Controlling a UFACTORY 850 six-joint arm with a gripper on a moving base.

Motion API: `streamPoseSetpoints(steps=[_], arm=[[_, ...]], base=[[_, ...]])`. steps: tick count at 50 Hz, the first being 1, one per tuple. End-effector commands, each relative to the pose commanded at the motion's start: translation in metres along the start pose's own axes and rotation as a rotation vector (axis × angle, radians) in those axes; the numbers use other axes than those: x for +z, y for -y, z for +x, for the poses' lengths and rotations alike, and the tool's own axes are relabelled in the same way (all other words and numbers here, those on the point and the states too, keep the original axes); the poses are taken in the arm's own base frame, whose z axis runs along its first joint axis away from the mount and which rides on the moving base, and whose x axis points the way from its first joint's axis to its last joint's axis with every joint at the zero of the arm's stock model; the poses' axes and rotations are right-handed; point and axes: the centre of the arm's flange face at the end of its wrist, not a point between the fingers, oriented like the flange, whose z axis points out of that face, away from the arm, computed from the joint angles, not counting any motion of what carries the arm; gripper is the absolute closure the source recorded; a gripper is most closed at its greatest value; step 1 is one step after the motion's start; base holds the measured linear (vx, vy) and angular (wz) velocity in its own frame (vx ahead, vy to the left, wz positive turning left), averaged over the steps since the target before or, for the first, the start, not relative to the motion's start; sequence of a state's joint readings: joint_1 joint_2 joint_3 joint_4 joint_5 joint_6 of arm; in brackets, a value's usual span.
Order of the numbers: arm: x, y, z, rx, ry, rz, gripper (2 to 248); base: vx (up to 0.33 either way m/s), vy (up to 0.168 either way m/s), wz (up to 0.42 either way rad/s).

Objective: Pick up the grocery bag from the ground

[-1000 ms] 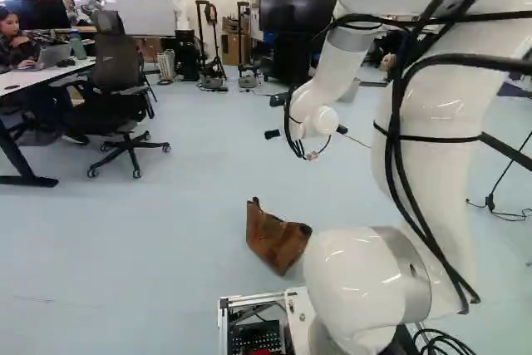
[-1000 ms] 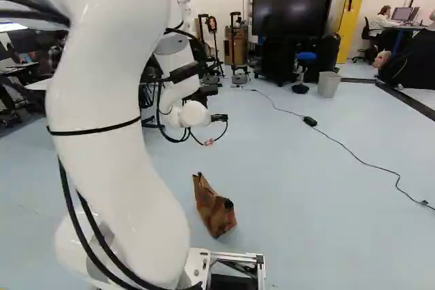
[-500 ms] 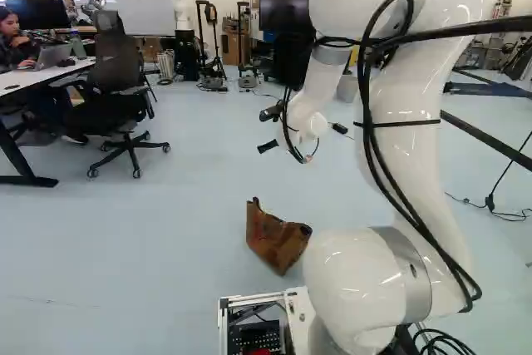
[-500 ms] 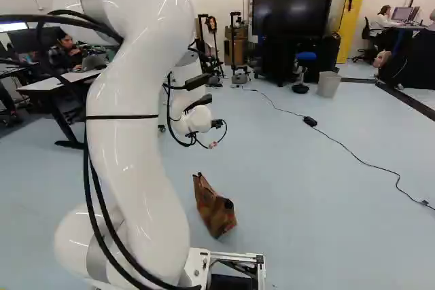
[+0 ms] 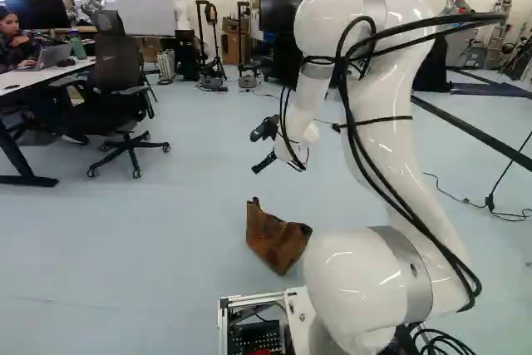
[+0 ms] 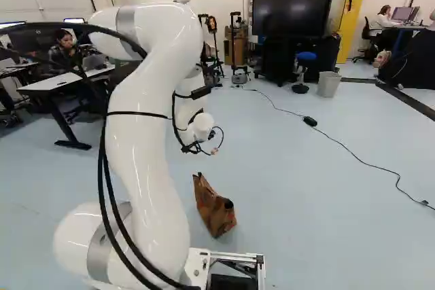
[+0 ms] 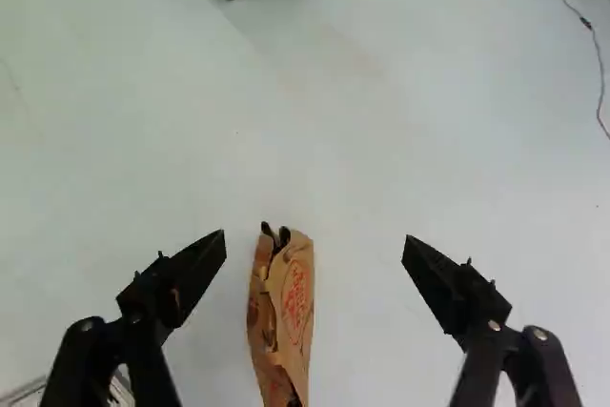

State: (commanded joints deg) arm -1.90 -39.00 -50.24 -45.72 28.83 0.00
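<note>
The black two-finger tool (image 5: pixel 255 152) is wide open. The crinkly brown paper bag (image 5: pixel 278 243) is on the pale floor (image 5: pixel 166 247), below and between the fingers. Only the wrist view shows its red print; only the right base view shows the round gray bin (image 6: pixel 329 85).

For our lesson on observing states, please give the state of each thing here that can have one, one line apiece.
Black two-finger gripper: open.
Brown paper grocery bag: creased, ungripped, on the pale floor.
White jointed arm: bent.
Large black flat screen: dark.
Grey laptop: open.
</note>
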Motion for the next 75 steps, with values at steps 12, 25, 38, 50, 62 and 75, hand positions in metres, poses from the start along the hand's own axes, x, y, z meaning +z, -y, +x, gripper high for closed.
streamPoseSetpoints(steps=[12,25,38,50,62,75], arm=[[0.028,0.002,-0.019,-0.043,0.076,0.052,3],[0.058,0.004,-0.042,-0.085,0.166,0.102,3],[0.088,0.005,-0.065,-0.112,0.241,0.139,3],[0.116,0.006,-0.084,-0.108,0.276,0.158,3],[0.144,0.008,-0.103,-0.121,0.310,0.182,3],[0.174,0.010,-0.125,-0.145,0.347,0.208,3]], base=[[0.000,0.000,0.000],[0.000,0.000,0.000],[0.000,0.000,0.000],[0.000,0.000,0.000],[0.000,0.000,0.000],[0.000,0.000,0.000]])
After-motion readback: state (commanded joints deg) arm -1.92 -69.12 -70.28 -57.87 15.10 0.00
